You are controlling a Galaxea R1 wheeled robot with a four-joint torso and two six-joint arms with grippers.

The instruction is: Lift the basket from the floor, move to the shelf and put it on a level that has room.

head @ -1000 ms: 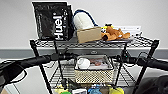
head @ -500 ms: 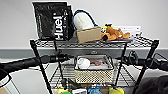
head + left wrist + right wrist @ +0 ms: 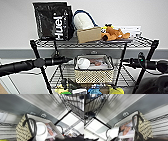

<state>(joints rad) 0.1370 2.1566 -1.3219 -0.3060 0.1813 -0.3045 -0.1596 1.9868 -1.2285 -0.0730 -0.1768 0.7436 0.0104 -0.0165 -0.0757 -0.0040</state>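
The basket (image 3: 94, 68) sits on the shelf's (image 3: 93, 45) middle level (image 3: 60, 75) already — letting go is done, and both claws are open.

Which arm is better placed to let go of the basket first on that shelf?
Neither, both claws are already open: the left arm and right arm flank the basket, which appears to rest on the bare level.

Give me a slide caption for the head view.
Beige basket resting on the wire rack's middle tier, both arms flanking it.
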